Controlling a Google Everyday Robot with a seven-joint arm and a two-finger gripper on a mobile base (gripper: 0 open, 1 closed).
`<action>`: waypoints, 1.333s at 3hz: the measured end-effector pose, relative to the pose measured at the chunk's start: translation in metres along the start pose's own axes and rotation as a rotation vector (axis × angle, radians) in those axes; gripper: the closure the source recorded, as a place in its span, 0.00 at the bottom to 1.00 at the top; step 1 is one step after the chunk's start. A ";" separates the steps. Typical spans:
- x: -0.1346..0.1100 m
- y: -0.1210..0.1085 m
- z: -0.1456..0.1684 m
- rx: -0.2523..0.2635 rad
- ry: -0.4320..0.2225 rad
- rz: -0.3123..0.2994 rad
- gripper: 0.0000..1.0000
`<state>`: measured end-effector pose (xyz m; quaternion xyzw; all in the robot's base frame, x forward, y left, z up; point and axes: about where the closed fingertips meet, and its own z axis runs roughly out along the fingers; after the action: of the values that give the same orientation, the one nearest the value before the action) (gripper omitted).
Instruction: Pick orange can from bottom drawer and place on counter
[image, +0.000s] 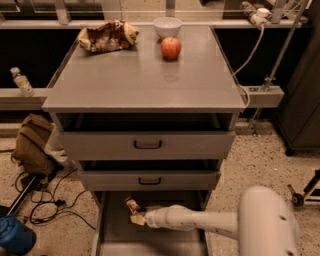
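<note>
The bottom drawer is pulled open below the two upper drawers. My white arm reaches into it from the lower right. My gripper is over the drawer's back left part, shut on the orange can. The can is small, shiny and orange-gold, and it is held above the drawer floor, just under the middle drawer's front. The grey counter on top of the cabinet lies well above the gripper.
On the counter stand a red apple, a white bowl and a crumpled snack bag along its far edge. The two upper drawers stick out slightly. A brown bag, cables and a blue object lie on the floor at the left.
</note>
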<state>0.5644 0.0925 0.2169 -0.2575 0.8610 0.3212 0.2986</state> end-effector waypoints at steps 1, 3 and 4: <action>-0.086 -0.006 -0.051 -0.067 -0.147 -0.048 1.00; -0.065 0.004 -0.063 -0.089 -0.116 -0.086 1.00; -0.027 0.015 -0.095 -0.143 -0.090 -0.116 1.00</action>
<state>0.5406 0.0417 0.3002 -0.3130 0.8052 0.3752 0.3360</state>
